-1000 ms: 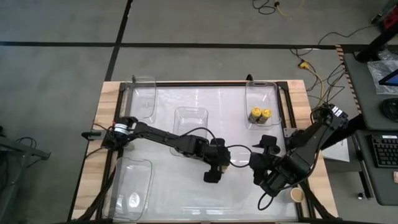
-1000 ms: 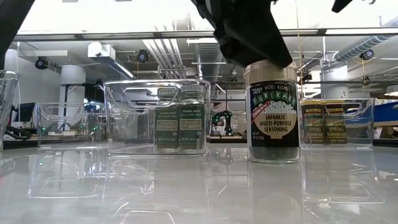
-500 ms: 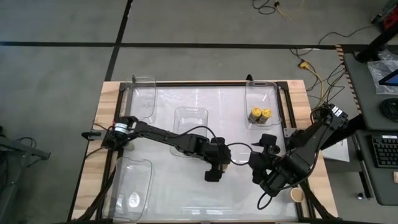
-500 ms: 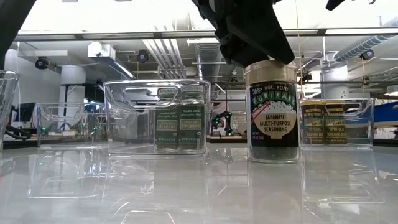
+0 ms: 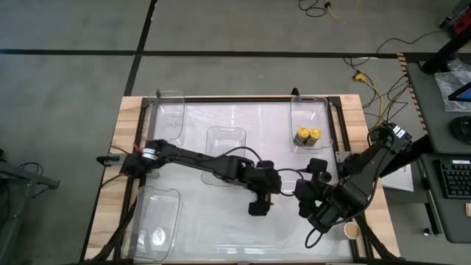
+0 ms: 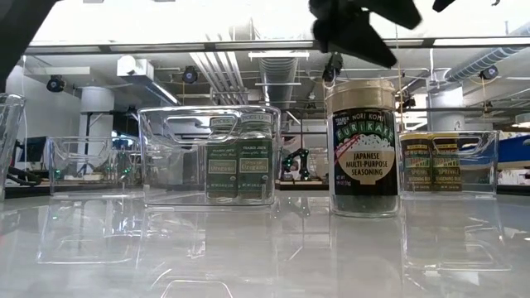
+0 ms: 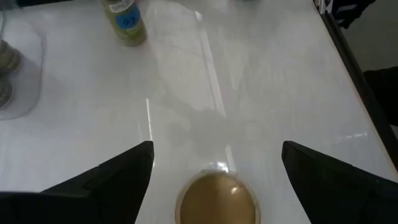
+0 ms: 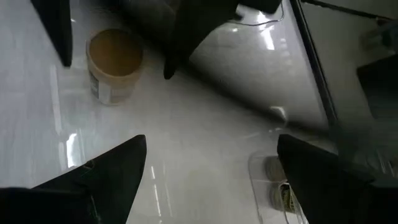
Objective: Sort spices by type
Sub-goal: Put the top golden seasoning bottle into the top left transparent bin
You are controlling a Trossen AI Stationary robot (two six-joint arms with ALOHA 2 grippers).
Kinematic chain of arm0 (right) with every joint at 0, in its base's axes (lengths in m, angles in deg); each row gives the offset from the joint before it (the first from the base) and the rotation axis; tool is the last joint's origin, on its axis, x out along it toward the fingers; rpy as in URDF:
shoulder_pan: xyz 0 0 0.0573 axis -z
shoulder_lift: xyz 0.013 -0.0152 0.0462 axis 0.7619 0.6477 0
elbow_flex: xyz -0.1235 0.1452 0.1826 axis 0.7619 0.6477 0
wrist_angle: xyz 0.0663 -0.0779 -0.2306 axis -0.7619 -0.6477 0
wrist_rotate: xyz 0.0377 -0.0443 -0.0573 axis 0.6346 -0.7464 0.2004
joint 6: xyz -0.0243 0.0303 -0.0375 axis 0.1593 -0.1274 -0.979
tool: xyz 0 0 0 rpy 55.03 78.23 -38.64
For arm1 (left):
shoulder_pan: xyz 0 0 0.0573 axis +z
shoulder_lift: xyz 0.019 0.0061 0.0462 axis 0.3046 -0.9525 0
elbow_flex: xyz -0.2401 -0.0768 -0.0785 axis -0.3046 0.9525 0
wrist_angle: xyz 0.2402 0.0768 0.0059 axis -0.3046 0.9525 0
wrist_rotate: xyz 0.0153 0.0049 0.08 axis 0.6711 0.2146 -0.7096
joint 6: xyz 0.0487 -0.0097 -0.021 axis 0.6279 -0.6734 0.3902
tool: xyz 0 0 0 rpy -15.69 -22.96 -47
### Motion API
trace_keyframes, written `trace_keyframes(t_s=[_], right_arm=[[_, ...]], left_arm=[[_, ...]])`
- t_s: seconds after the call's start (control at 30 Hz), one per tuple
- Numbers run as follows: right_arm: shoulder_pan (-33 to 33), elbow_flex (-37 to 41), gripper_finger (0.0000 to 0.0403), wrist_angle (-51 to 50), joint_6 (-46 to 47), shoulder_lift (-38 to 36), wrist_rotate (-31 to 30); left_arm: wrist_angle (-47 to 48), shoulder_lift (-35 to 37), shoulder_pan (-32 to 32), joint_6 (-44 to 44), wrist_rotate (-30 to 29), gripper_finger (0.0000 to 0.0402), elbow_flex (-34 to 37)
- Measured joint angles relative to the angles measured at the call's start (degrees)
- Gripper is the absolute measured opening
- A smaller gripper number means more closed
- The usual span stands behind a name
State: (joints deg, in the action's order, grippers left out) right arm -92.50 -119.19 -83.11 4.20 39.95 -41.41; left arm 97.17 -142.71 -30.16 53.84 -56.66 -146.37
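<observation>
A furikake jar with a tan lid (image 6: 361, 149) stands upright on the white table, also visible in the left wrist view (image 7: 217, 198) and the right wrist view (image 8: 114, 62). My left gripper (image 5: 257, 205) (image 7: 217, 149) is open and hovers just above this jar. Its fingers stand wide on either side of the lid without touching it; the low view shows them over the lid (image 6: 364, 23). My right gripper (image 5: 304, 199) (image 8: 211, 140) is open and waits to the jar's right. Two green-labelled jars (image 6: 238, 165) sit in the centre bin, and two yellow jars (image 5: 307, 135) in the far right bin.
Clear bins stand at the far left (image 5: 169, 110), centre (image 5: 224, 143), far right (image 5: 309, 110) and near left (image 5: 158, 213). A loose jar with a blue label (image 7: 126, 22) stands farther along the table. A tan round object (image 5: 351, 230) lies on the white table near the right arm.
My left gripper has shifted a little toward the table's right edge. In the low view it now sits higher over the tan lid than before. The jar has stayed where it was, and the right arm has kept still.
</observation>
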Motion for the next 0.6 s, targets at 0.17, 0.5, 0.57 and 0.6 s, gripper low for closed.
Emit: trace_keyframes(t_s=[0.17, 0.5, 0.57, 0.6], right_arm=[[-0.1, 0.0, 0.0352, -0.5, 0.7, 0.0, 0.7], [-1.8, 0.0, 0.0352, -0.8, 2.0, -0.2, 3.5], [-1.8, 0.0, 0.0352, -0.7, 2.7, -0.2, 3.2], [-1.8, 0.0, 0.0352, -0.7, 3.2, -0.2, 3.2]], left_arm=[[10.1, -9.2, -0.1, 1.5, 2.8, 0.0339, -15.4], [11.7, -6.4, -0.4, 2.3, 0.7, 0.0339, -11.8], [11.8, -6.3, -0.4, 3.2, 0.6, 0.034, -11.8], [12.2, -6.3, -0.4, 3.4, 0.6, 0.0342, -11.8]])
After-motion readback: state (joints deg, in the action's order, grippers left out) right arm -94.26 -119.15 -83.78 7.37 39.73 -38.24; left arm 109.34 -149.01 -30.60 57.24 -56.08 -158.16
